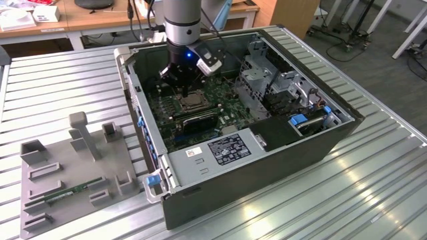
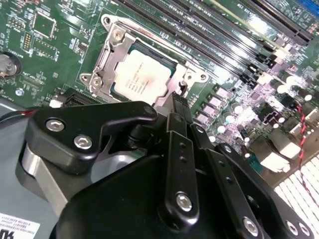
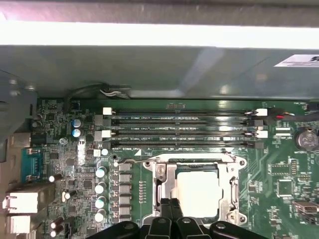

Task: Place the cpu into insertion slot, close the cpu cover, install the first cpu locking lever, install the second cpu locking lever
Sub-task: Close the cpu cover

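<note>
Gripper (image 2: pixel 177 102): matte black, silver screw heads. Just ahead of its tips, cpu (image 2: pixel 141 74): pale silvery-grey top. Cpu cover (image 2: pixel 105 62) framing it: bright silver. Surrounding motherboard (image 2: pixel 60 55): dark green, fine pale tracing. Memory slots (image 3: pixel 184 127) beyond: black, white end latches.

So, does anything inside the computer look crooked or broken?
Nothing stands out. The cpu sits flat and straight in its socket, the cpu cover lies down around it, and the gripper hangs at the socket's edge. No bent or broken parts show.
</note>
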Action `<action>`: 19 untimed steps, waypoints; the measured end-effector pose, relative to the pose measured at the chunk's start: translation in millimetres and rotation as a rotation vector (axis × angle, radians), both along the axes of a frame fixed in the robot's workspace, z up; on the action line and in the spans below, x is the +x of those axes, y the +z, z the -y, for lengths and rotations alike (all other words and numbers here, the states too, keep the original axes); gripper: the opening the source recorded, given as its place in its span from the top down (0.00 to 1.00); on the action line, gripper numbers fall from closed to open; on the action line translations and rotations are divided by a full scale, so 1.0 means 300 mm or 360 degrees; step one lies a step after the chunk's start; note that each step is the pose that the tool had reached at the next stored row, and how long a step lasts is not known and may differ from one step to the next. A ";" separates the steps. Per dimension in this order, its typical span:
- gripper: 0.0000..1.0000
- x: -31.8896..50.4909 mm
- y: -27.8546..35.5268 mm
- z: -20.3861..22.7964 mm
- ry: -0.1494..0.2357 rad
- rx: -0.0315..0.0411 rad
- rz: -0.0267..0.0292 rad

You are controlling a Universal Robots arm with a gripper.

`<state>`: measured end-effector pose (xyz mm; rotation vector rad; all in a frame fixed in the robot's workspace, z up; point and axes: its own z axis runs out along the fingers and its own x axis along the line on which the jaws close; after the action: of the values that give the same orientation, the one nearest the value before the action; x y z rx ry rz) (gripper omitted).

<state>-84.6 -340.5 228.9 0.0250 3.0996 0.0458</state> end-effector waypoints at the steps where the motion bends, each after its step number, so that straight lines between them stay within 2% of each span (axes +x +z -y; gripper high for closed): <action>1: 0.89 0.000 0.002 0.000 0.0000 0.0000 0.00001; 10: 0.89 0.004 0.003 0.000 0.0000 0.0000 -0.00002; 19: 0.89 0.047 0.003 0.000 0.0000 0.0000 0.00001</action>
<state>-70.5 -340.4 229.8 0.0251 3.0995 0.0459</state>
